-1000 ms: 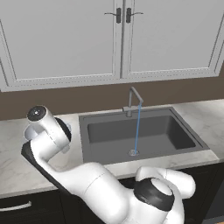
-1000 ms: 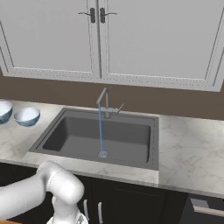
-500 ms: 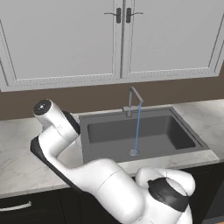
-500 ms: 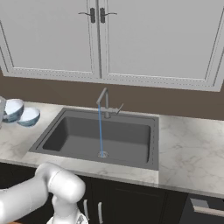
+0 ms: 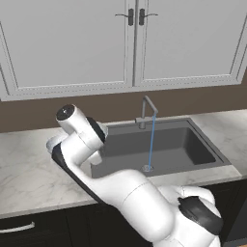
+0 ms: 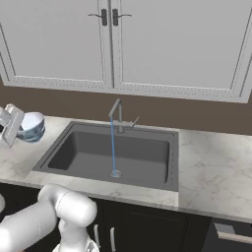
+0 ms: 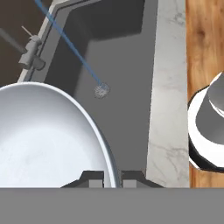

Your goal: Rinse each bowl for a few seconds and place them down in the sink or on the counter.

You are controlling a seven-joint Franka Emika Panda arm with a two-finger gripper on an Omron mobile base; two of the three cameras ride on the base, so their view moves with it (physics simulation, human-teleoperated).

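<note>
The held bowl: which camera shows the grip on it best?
The hand view: the bowl has its rim running between the gripper fingertips, which are shut on it. The right base view shows the bowl small at the left edge, lifted beside the sink. In the left base view the arm blocks it.

Sink (image 6: pixel 88 152) basin open; faucet (image 6: pixel 117 114) & water stream (image 6: pixel 112 147) block mid-back.
</note>
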